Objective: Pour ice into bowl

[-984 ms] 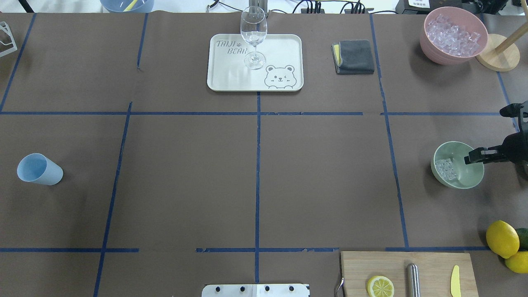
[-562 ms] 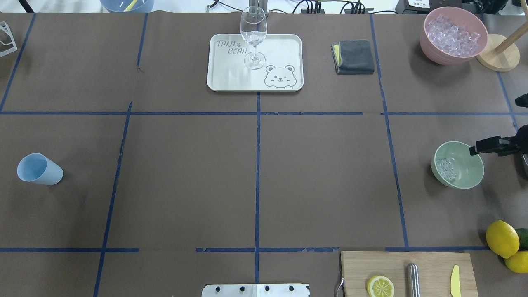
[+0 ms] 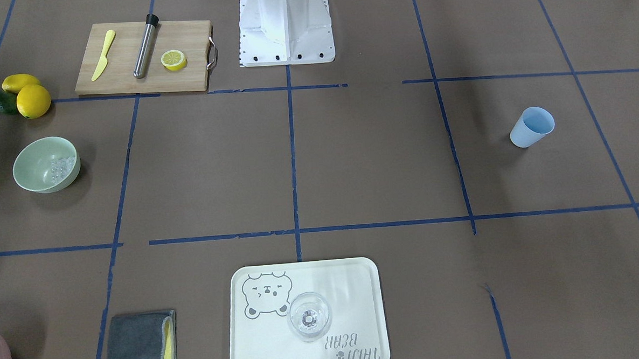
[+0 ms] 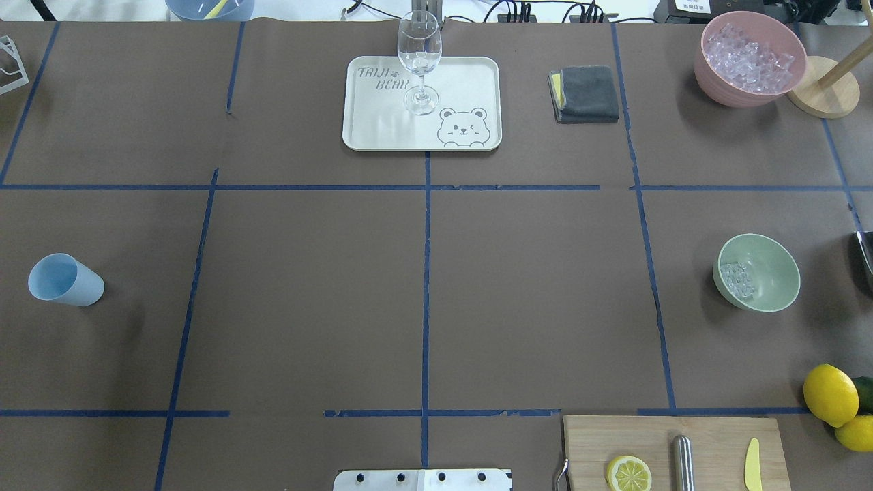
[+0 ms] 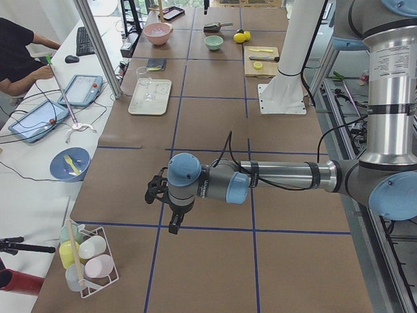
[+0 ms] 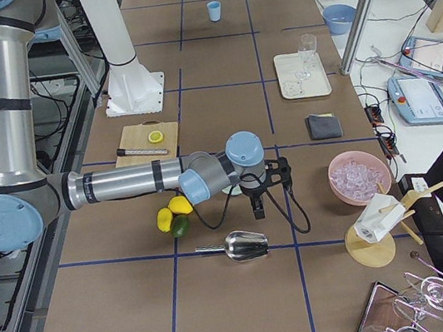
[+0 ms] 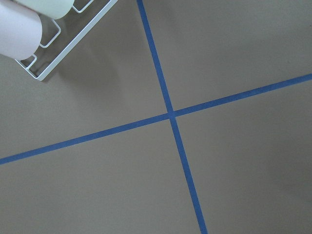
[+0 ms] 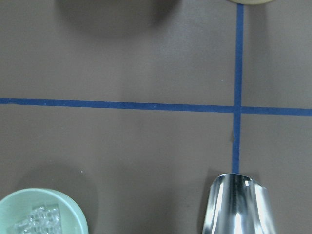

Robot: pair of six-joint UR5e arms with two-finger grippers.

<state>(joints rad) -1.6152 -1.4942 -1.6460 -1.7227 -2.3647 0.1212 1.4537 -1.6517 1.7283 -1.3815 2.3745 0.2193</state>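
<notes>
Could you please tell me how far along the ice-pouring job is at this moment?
Done: a small heap of ice lies in the green bowl, and the metal scoop lies on the table, in no gripper. In hand: nothing visible; the right gripper hangs over the table near the scoop. Left: seemingly nothing, unless more ice from the pink tub is wanted.

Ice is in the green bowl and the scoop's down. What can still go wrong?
The right gripper hangs near the scoop and the bowl. A careless retreat could knock either, spilling the ice. Its forearm runs well above the lemons.
</notes>
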